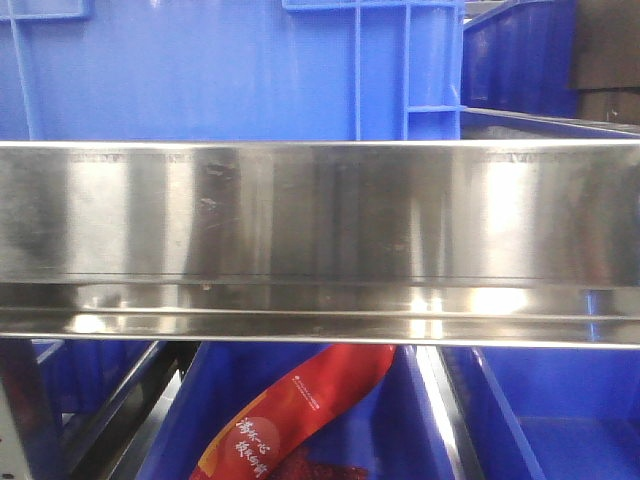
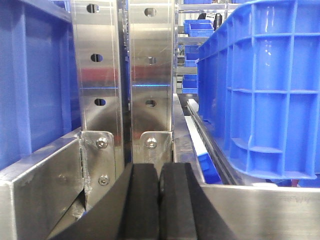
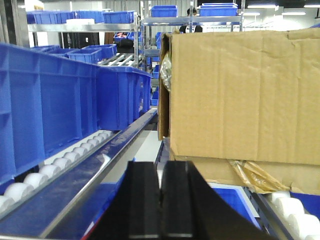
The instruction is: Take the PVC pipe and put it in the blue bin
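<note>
- Left gripper (image 2: 160,200) pads pressed together, gripping nothing, facing 2 steel uprights (image 2: 122,75), beside a blue bin (image 2: 260,95).
- Right gripper (image 3: 160,200) likewise closed and unloaded, between blue crates (image 3: 55,105) on white rollers (image 3: 55,167) and a cardboard box (image 3: 245,95).
- PVC pipe nowhere visible in any view.

Warehouse, blue bins (image 3: 50,100), roller racks (image 3: 65,160)

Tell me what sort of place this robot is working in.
Most likely a warehouse or parts-picking store. Blue plastic bins sit in rows on roller tracks, steel shelving holds more crates, and a cardboard box rests on the rack. Both grippers, left and right, are shut and empty.
</note>
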Available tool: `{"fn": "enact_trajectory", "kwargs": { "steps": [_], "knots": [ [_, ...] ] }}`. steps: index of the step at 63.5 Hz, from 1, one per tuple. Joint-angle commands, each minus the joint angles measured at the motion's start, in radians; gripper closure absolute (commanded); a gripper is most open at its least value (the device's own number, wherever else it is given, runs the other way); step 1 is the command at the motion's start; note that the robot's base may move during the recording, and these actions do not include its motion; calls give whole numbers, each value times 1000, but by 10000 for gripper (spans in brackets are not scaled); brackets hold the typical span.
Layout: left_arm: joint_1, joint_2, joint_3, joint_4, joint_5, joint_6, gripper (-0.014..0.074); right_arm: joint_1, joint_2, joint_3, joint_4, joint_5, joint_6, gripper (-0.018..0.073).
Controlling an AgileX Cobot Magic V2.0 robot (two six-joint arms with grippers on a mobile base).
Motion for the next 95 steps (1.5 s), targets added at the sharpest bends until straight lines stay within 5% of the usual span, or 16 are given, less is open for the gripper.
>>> {"fn": "enact_trajectory", "kwargs": {
  "steps": [1,23,95],
  "knots": [
    [1,-4,-3,1,-19,-7,708,-4,-2,5,-34,-31,22,713],
    [1,-4,-3,1,-19,-7,708,-4,-2,56,-34,-121,22,713],
    [1,-4,-3,1,-19,-7,708,-4,-2,56,-32,-62,-16,713]
  ]
}}
